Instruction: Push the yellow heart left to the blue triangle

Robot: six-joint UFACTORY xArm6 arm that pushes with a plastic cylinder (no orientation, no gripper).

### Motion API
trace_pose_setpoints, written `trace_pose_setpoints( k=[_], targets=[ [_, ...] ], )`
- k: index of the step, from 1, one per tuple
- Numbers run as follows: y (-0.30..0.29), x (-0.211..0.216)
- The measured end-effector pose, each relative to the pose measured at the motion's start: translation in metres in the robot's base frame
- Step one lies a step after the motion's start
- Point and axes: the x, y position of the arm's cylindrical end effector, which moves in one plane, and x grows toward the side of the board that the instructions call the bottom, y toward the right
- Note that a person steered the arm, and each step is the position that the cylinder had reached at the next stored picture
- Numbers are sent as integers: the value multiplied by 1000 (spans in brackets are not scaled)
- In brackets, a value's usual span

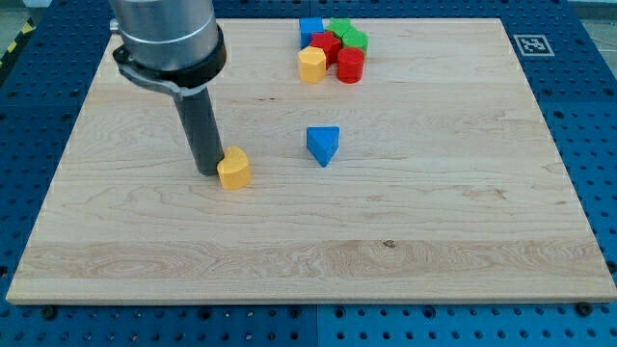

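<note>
The yellow heart (234, 170) lies on the wooden board, left of centre. The blue triangle (324, 145) lies to its right and slightly higher in the view, about a block's width and a half away. My tip (210, 171) rests on the board directly against the yellow heart's left side. The rod rises from it toward the view's top left.
A cluster of blocks sits at the view's top centre: a blue cube (310, 30), two green blocks (348, 35), a red block (327, 45), a red cylinder (349, 66) and a yellow block (311, 65). The board's edge (308, 302) runs along the bottom.
</note>
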Motion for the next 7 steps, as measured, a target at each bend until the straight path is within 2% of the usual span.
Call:
trace_pose_setpoints(
  k=[3,5,7],
  targets=[
    [13,39],
    [43,39],
    [43,25]
  ],
)
